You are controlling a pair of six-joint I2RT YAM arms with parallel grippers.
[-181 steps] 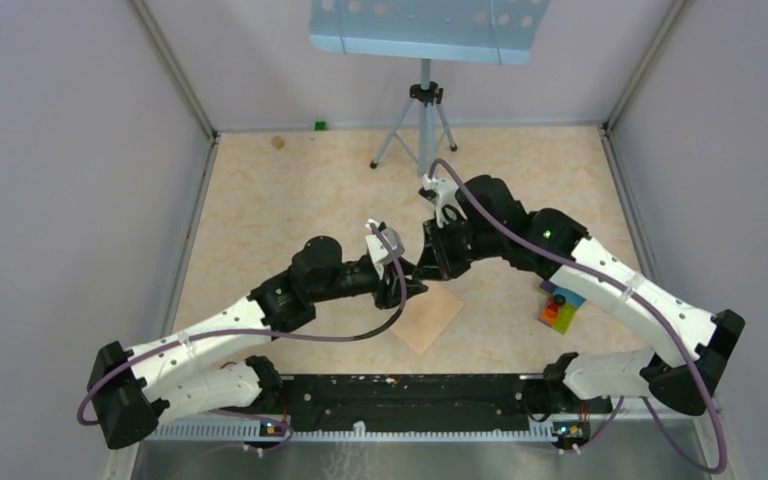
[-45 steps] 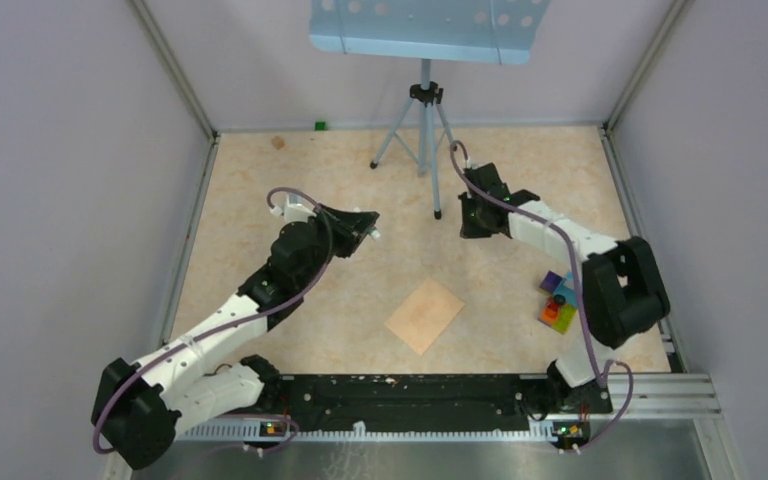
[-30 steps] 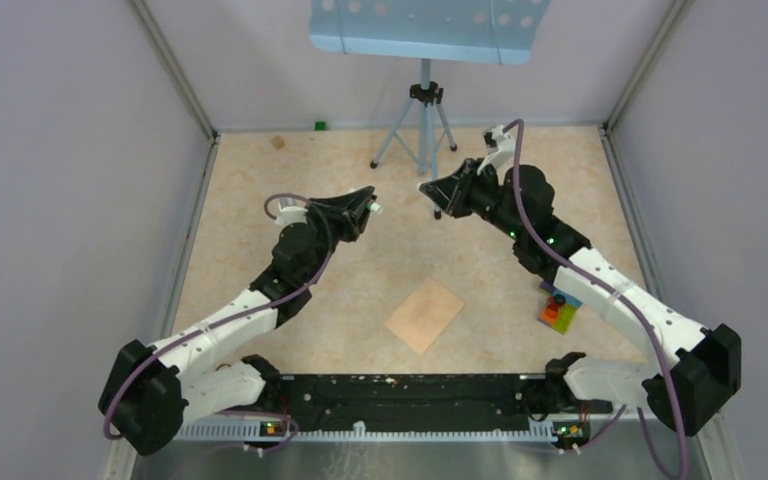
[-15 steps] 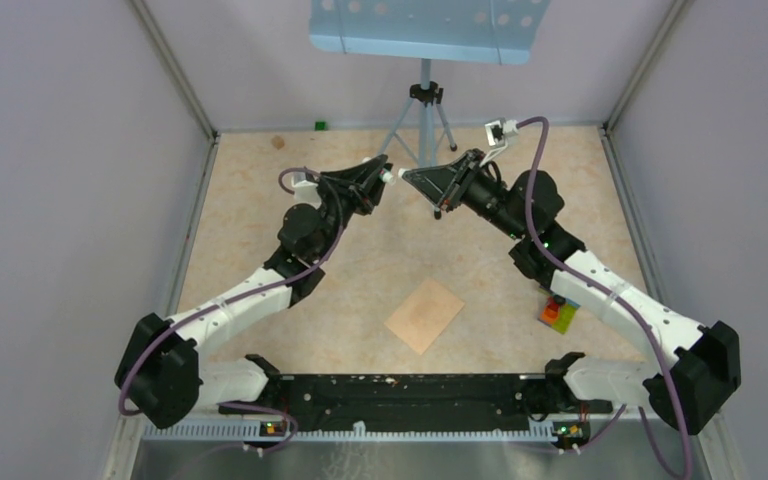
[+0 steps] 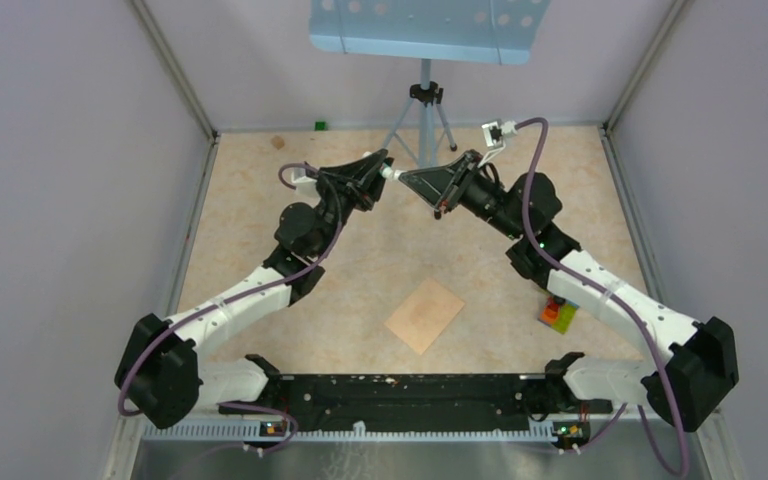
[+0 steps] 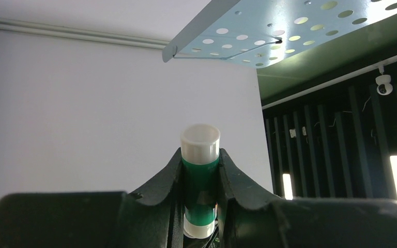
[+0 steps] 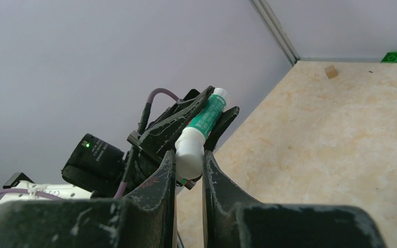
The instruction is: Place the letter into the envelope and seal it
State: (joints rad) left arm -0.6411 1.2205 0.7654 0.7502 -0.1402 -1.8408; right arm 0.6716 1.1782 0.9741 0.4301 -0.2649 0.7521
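Meeting high over the far half of the bench (image 5: pixel 245 180), the two arms now bring their tools almost tip to tip in the upper middle of the overhead view, just in front of the tripod (image 5: pixel 424 95). A second and a half back they hung lower and well apart, and six seconds back both were down at the envelope's far corner. Over the last half second they have barely shifted. The left tool (image 6: pixel 200 155) is closed on the green body of a glue stick (image 6: pixel 200 191), whose white cap (image 6: pixel 200 139) is at the right tool's fingertips. The right tool (image 7: pixel 188 155) faces it with its fingers only a narrow gap apart. From its own camera the cap sits in that gap, yet the left wrist view shows only the stick's other end clearly, so I cannot tell whether it is gripped. The envelope (image 5: pixel 423 316) lies flat and alone in the lower centre of the overhead view, well away from both tools, where it was a second and a half ago. I cannot make out the letter apart from it. A small multicoloured block (image 5: pixel 558 313) sits to its right, beside the right arm.
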